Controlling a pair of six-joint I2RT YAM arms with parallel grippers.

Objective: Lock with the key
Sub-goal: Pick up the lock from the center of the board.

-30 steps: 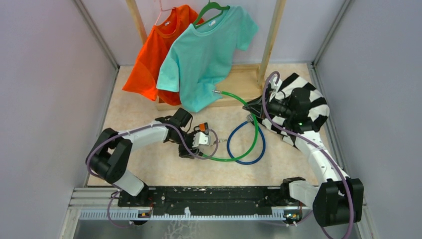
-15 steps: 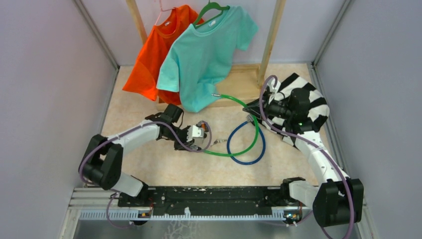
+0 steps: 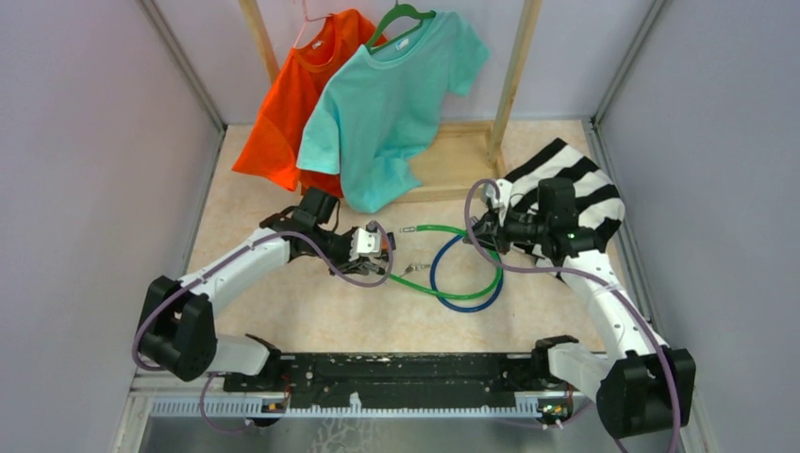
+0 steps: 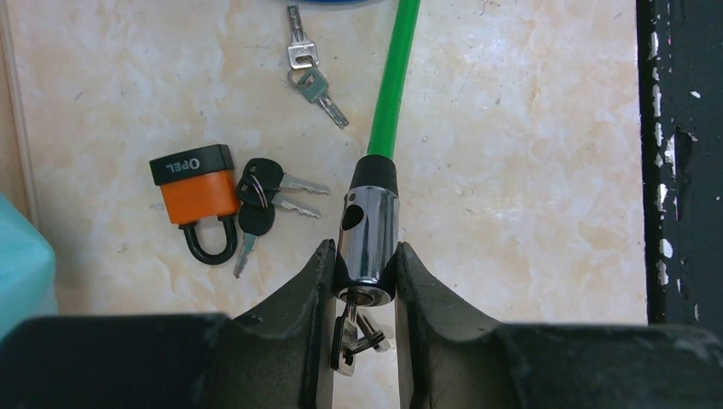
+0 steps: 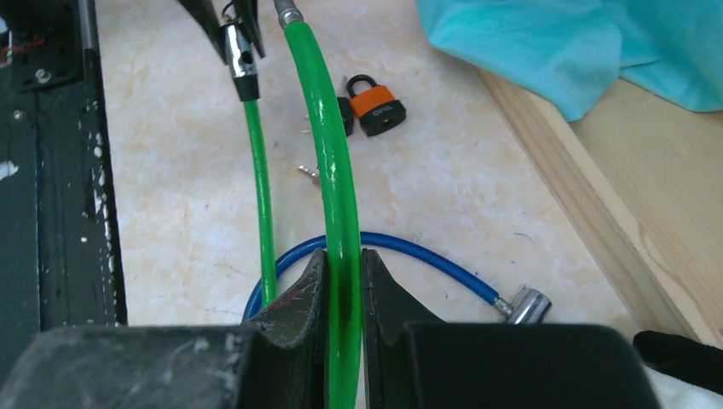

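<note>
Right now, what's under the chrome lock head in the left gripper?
A small bunch of keys hangs below the chrome lock head, between the fingers of the left gripper. Whether a key is fully seated in the keyway is hidden by the barrel.

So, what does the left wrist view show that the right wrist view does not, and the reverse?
Only the left wrist view: the keys hanging at the lock barrel end. Only the right wrist view: the blue cable's metal end and the green cable's free tip. Both: the padlock, the barrel and the green cable.
</note>
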